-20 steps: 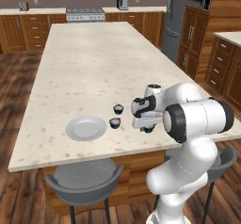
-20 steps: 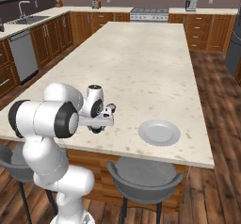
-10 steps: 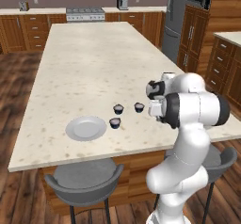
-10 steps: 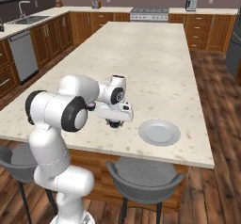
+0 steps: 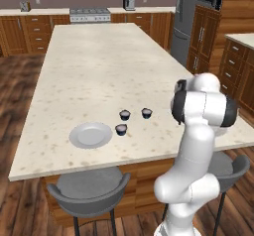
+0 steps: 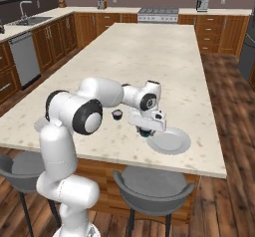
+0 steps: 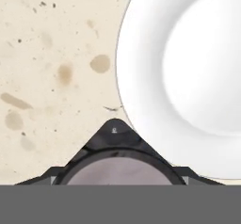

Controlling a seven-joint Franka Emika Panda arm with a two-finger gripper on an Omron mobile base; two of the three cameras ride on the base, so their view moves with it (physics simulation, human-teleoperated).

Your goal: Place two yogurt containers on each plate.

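On the pale speckled surface point(image 5: 99, 61), two round white plates point(image 5: 91, 135), lying flat near the front edge. Just beside the left one's right rim, a tiny dark yogurt container point(image 5: 121, 129) with a pale top, standing upright on the surface and not on the plate. A little farther back, two more yogurt containers, one point(image 5: 125, 115) close behind the first and another point(image 5: 147, 113) to its right, all three set apart from each other. In the right base view, white arm stretched out over the surface, with the gripper point(image 6: 146, 129) holding a yogurt container point(image 6: 144, 134) low over the rim of the right plate point(image 6: 171, 141). Seen from the hand, the round pale top of that yogurt container point(image 7: 117, 171) right at the bottom, and the plate point(image 7: 197, 77) just past it, rim very near. Under the front edge, a grey stool point(image 5: 89, 185).
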